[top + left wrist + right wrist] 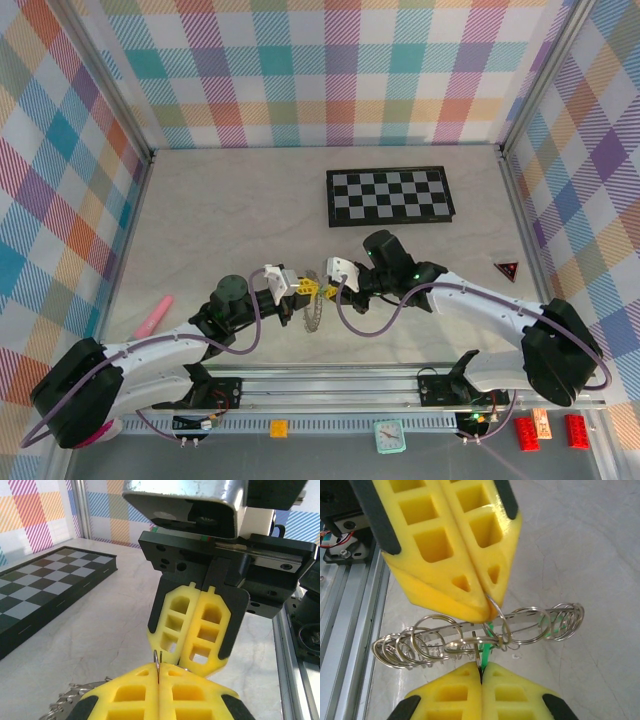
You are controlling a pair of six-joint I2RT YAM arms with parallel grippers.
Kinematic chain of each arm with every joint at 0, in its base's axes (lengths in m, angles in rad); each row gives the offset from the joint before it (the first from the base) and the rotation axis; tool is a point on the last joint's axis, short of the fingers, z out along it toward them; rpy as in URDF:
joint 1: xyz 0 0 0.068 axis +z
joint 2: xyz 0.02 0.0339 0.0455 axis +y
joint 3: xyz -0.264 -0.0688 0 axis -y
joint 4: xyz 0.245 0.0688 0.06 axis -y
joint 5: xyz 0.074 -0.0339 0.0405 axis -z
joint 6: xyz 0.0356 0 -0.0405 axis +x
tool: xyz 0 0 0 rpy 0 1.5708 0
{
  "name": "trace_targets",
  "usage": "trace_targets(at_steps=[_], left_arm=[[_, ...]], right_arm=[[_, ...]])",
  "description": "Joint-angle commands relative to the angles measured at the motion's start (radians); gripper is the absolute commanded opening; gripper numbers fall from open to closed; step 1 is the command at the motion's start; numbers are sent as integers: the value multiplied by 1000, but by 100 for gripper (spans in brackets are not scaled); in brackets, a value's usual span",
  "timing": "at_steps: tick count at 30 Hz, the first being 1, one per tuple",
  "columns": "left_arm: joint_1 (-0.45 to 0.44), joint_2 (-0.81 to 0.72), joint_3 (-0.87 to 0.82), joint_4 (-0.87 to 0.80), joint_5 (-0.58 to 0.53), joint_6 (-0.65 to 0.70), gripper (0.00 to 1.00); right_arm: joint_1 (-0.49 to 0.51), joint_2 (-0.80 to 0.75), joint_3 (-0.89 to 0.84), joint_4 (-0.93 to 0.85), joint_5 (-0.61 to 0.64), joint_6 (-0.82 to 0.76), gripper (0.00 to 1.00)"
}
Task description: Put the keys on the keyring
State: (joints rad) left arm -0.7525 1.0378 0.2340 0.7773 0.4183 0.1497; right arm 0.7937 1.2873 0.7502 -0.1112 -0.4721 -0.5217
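Well, from above, the two arms meet nose to nose near the front rail. The left gripper (302, 288) and the right gripper (326, 291) nearly touch at the tips, and the keyring (312, 316) hangs on edge just below them. The checkerboard (390, 196) lies well behind.

On the left wrist camera, the left gripper's yellow fingers (125, 695) are pressed tight together, with a thin wire loop (157, 659) poking up out of the seam. The right gripper faces it, its jaws together too.

On the right wrist camera, the keyring runs sideways between the two, strung with small wire rings (400, 650). The left gripper pinches one of those rings at its very tip. The right gripper is clamped on a green key (485, 652), a sliver of which shows just above its fingertips.
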Motion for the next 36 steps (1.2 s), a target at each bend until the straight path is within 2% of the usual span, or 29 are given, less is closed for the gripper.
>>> trace_targets(at_steps=[1,16,17,18,19,21,28,36], left_arm=[[-10,15,8,117,37,14,0],[-10,30,26,96,47,37,0],[-10,32,28,91,49,39,0],[-10,33,27,90,51,41,0],[-10,34,27,87,51,44,0],[-10,33,27,73,53,54,0],[-10,34,39,19,96,91,0],[-10,29,45,12,120,103,0]], right_arm=[[16,22,46,-49,-38,-29,0],[16,23,40,-81,13,-12,1],[16,11,34,-70,16,-8,10],[15,-10,27,-60,25,-2,23],[15,-33,16,-48,33,-3,29],[7,-76,-4,-46,47,-5,32],[-49,-147,-31,-25,-86,54,27],[-52,-95,-26,39,-147,103,28]])
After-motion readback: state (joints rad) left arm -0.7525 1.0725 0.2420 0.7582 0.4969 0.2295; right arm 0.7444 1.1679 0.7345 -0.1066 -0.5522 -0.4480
